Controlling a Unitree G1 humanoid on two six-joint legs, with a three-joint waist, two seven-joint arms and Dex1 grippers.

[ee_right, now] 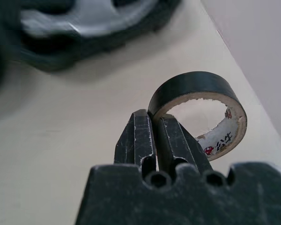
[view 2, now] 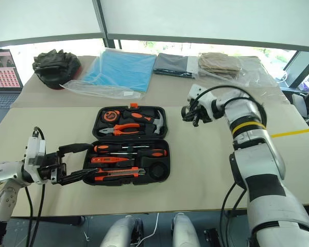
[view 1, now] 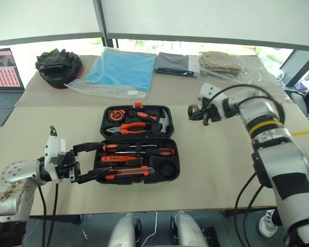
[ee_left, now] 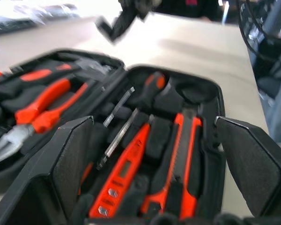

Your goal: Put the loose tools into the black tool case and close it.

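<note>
The black tool case lies open in the middle of the table. Its near half holds two screwdrivers, the orange tester screwdriver and the utility knife. The far half holds pliers and a hammer. My right gripper hangs above the table to the right of the case, shut on the wall of the dark tape roll. My left gripper stands open at the case's near left corner, nothing between its fingers.
A laptop sits at the far left. Along the back lie a black fabric bundle, a blue bagged sheet, a dark folded cloth and a beige bagged one. Bare table shows right of the case.
</note>
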